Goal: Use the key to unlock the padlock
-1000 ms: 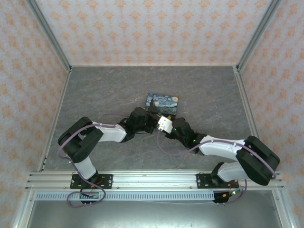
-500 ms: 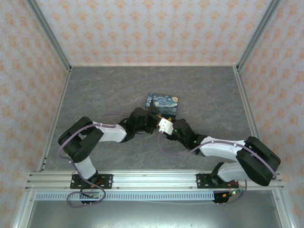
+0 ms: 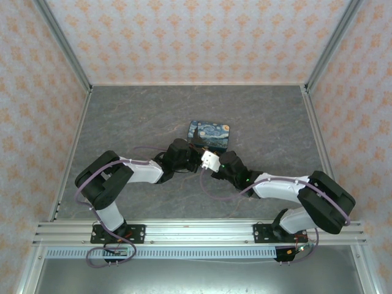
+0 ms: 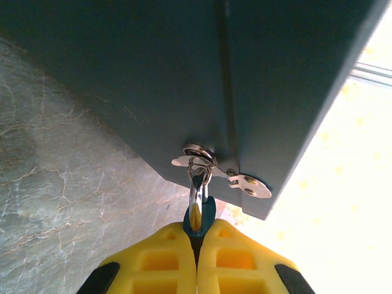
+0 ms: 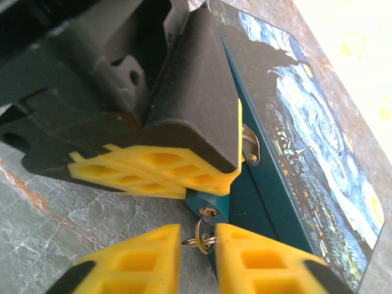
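Padlock (image 4: 207, 214) in left pincer (image 4: 196, 237), right pincer (image 5: 197, 233) closing on key's ring.

left claw (image 4: 197, 237) clamping padlock (image 4: 207, 212), hooked through hasp (image 4: 248, 183)

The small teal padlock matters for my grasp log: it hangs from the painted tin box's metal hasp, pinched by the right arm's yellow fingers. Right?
No: the left arm's yellow fingers pinch the small teal padlock, as the left wrist view shows. It does hang from the metal hasp of the painted tin box.
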